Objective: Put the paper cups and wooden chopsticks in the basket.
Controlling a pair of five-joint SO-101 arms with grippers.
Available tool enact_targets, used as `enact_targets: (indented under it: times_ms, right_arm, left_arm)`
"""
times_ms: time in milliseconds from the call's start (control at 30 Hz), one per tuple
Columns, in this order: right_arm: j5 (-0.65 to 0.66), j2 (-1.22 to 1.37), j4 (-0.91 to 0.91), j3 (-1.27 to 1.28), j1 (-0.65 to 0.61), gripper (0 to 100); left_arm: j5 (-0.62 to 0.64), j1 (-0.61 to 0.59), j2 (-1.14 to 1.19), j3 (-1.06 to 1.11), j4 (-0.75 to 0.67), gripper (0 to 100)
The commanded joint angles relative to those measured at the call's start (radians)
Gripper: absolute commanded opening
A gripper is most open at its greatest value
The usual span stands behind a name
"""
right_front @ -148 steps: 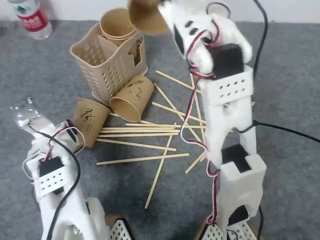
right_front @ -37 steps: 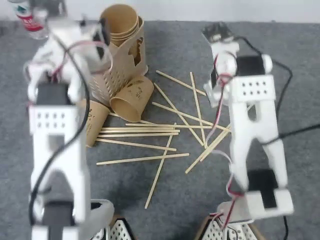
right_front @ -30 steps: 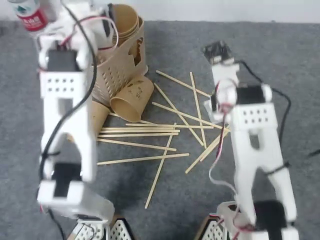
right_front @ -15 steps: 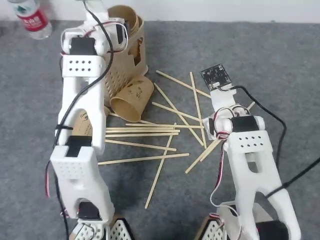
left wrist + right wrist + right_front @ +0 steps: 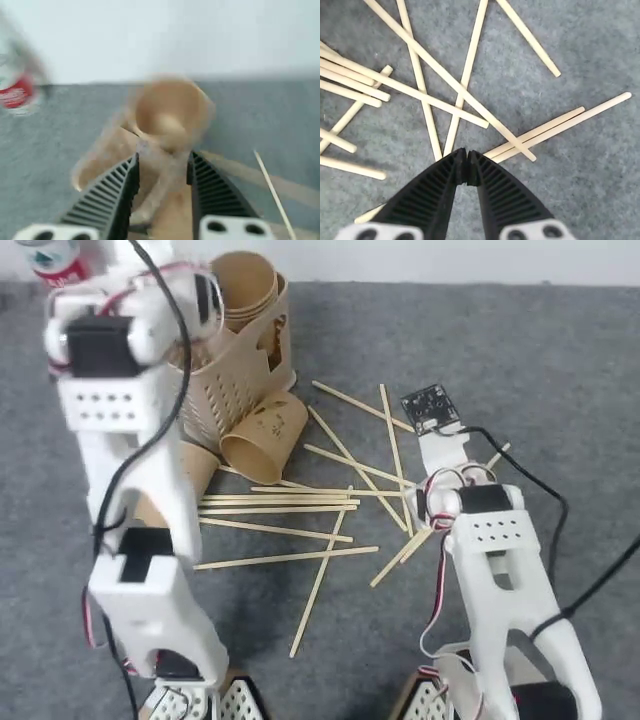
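Right tool (image 5: 466, 167): clenched, empty, positioned over middle of chopstick pair (image 5: 555, 127). Pair's long axis laid near-left to far-right on counter (image 5: 560, 370). Basket (image 5: 235, 375) located far-left of pair. Left tool (image 5: 162, 170): released, jaws spread, held at basket. Right arm judged nearer.

The left arm (image 5: 130, 490) and right arm (image 5: 500, 570) are white plastic blocks with rows of small holes, black motors (image 5: 92, 345) and red, white and black cables (image 5: 432, 502). The left gripper (image 5: 162, 161) and right gripper (image 5: 466, 157) have black ribbed fingers (image 5: 435, 185).
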Motion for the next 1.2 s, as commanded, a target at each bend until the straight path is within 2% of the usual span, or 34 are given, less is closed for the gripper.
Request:
enact_targets:
  times_ms: [0, 67, 200, 333, 400, 533, 633, 867, 967, 1067, 1167]
  right_arm:
    - [-0.012, -0.033, -0.035, 0.009, 0.005, 0.9]
    - [-0.041, -0.033, -0.051, 0.025, 0.007, 0.9]
    - [-0.049, -0.033, -0.102, 0.069, 0.008, 0.9]
    - [-0.048, -0.033, -0.14, 0.11, 0.01, 0.9]
    - [-0.048, -0.033, -0.153, 0.124, 0.01, 0.9]
    - [-0.049, -0.033, -0.153, 0.13, 0.01, 0.9]
    - [-0.049, -0.031, -0.145, 0.132, 0.012, 0.9]
    - [-0.044, -0.031, -0.2, 0.19, 0.007, 0.9]
    - [-0.044, -0.031, -0.217, 0.201, 0.007, 0.9]
    - [-0.044, -0.031, -0.217, 0.199, 0.007, 0.9]
    - [-0.043, -0.031, -0.217, 0.198, 0.007, 0.9]
  left_arm:
    - [-0.279, -0.046, -0.132, 0.035, 0.133, 15]
    - [-0.364, -0.055, -0.184, 0.173, 0.133, 15]
    - [-0.651, 0.003, -0.322, 0.533, 0.133, 15]
    - [-0.784, 0.101, -0.517, 0.858, 0.12, 15]
    - [-0.822, 0.149, -0.611, 0.993, 0.064, 15]
    - [-0.91, 0.19, -0.779, 1.3, -0.153, 15]
    - [-0.922, 0.183, -0.902, 1.566, -0.39, 16]
    - [-0.954, 0.069, -1.14, 2.101, -0.971, 21]
    - [-1.037, 0.029, -1.14, 2.21, -1.111, 21]
    - [-1.046, 0.008, -1.106, 2.247, -1.24, 21]
    - [-1.083, 0.018, -1.048, 2.247, -1.278, 21]
